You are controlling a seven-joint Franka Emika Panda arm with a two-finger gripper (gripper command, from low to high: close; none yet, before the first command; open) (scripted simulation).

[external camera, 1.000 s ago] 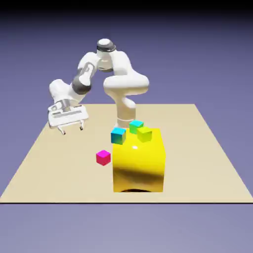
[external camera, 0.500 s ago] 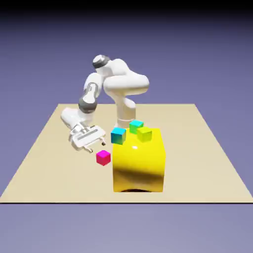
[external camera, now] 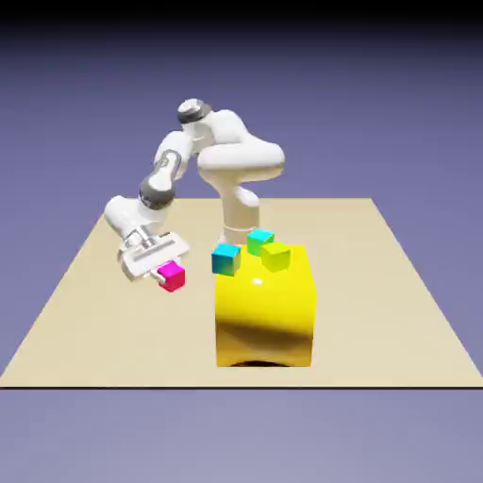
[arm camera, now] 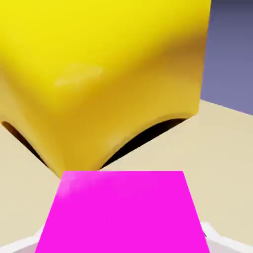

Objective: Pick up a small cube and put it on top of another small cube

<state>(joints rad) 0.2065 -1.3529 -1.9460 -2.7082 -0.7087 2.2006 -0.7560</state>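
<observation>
The white arm's two-finger pincer (external camera: 166,271) is closed on the small bright magenta-pink cube (external camera: 172,275), and this small cube seems to be lifted a little above the beige worktop (external camera: 85,321), to the exterior view's left of the big glossy yellow block (external camera: 265,311). In the hand view the pink cube (arm camera: 121,212) fills the lower part of the picture between the fingers, which are almost hidden behind it, and the yellow block (arm camera: 99,74) stands large in front of it. I judge that the cube is light and rigid: it is small, its edges are sharp and its faces are flat, so it should not bend or deform under the squeeze. Its surface looks smooth, so it could slide if the fingers press only near one edge; the good place to hold it is on two opposite flat faces, near their middle, and this seems to be how it is held now. It does not look fragile. On top of the yellow block sit three other small cubes, a cyan-blue cube (external camera: 225,258) at the near left corner, a teal-green cube (external camera: 259,241) behind it, and a yellow-green cube (external camera: 275,256) just beside that one. Since these cubes are equally small, the pink cube will have only a narrow flat top to rest on, so it should be lowered level and centred, and released gently so that the lower cube is not pushed.
</observation>
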